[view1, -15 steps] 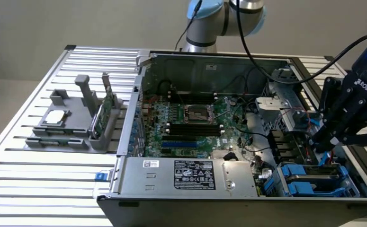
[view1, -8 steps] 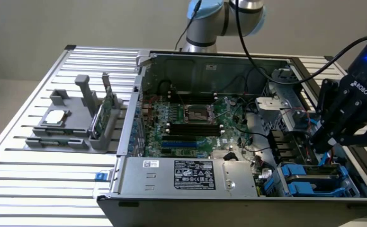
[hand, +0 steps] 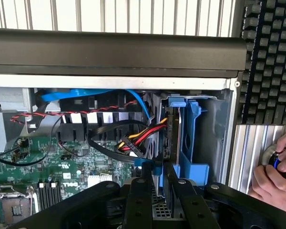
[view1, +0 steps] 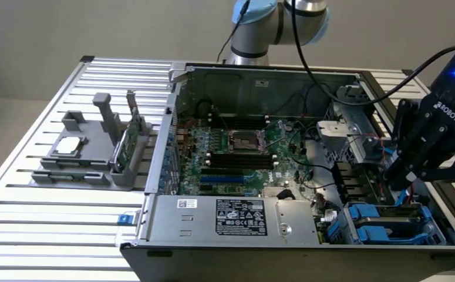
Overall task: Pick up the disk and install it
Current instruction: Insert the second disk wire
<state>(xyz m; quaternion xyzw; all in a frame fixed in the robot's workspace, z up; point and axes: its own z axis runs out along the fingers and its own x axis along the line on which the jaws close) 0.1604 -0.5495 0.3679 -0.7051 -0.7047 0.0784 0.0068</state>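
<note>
My gripper (hand: 156,188) hangs over the open computer case (view1: 172,117), at the drive bay on the exterior view's right (view1: 397,183). Its fingers (hand: 138,195) are close together, part open with a small gap and no disk between them. In the exterior view blue and red cables show just below the fingertips. The fingertips are at the cables beside the blue plastic drive bay (hand: 193,143).
Red, yellow and black cables (hand: 138,138) and a blue ribbon (hand: 86,94) crowd the bay's side. A person's hand (hand: 276,171) rests outside the case near a keyboard (hand: 271,62). A grey fixture (view1: 86,158) holds a silver chip (view1: 69,145) and a green card (view1: 129,141).
</note>
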